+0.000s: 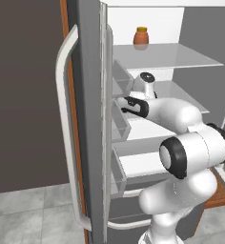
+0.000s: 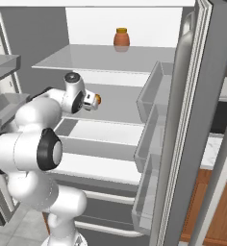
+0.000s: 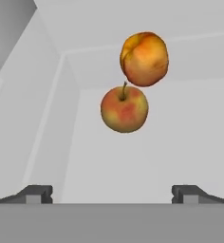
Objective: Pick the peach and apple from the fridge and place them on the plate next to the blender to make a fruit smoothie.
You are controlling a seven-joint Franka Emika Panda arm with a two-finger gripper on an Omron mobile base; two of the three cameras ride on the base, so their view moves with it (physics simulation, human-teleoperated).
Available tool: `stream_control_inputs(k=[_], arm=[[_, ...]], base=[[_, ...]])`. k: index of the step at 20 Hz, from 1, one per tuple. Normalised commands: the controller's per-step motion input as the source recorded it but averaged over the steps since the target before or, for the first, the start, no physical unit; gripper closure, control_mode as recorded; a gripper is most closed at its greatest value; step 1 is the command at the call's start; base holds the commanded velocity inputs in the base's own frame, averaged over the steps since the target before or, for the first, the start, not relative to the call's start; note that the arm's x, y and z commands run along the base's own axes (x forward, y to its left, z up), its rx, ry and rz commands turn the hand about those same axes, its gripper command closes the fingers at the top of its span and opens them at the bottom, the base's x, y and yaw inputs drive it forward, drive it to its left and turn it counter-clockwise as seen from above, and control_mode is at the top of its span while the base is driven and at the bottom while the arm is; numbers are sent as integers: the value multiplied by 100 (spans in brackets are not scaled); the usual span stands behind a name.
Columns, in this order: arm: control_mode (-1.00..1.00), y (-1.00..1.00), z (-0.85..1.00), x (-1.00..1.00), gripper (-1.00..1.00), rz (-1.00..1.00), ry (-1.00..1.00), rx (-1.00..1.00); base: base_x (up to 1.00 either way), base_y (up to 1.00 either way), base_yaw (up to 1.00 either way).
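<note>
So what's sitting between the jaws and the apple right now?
Nothing. In the hand view the open gripper faces the apple across bare white fridge shelf; the peach lies beyond it.

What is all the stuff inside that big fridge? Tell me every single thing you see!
fridge: one, grey outside and white inside, doors open, grey shelves and door bins
jar: one, orange-brown with a yellow lid, at the back of the top shelf
peach: one, yellow-orange, on a fridge shelf, right by the apple in the hand view
apple: one, red with yellowish patches and a small stem, on the same shelf, nearer the gripper than the peach
floor: grey tiles, in front of the fridge
arm: one, white with dark joints, reaching into the fridge
gripper: one, dark fingertips spread wide, open, holding nothing, short of the apple
</note>
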Motion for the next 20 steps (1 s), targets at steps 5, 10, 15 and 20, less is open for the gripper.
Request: stream_control_inputs(k=[5, 10, 15, 20], arm=[[-100, 0, -19, 35, -100, 0, 5, 0], [-100, 0, -16, 40, -100, 0, 5, 0], [-100, 0, -17, 37, -100, 0, 7, 0], [-100, 0, -19, 31, -100, 0, 6, 0]], base=[[0, 0, 0], [0, 0, 0], [0, 0, 0], [0, 0, 0]])
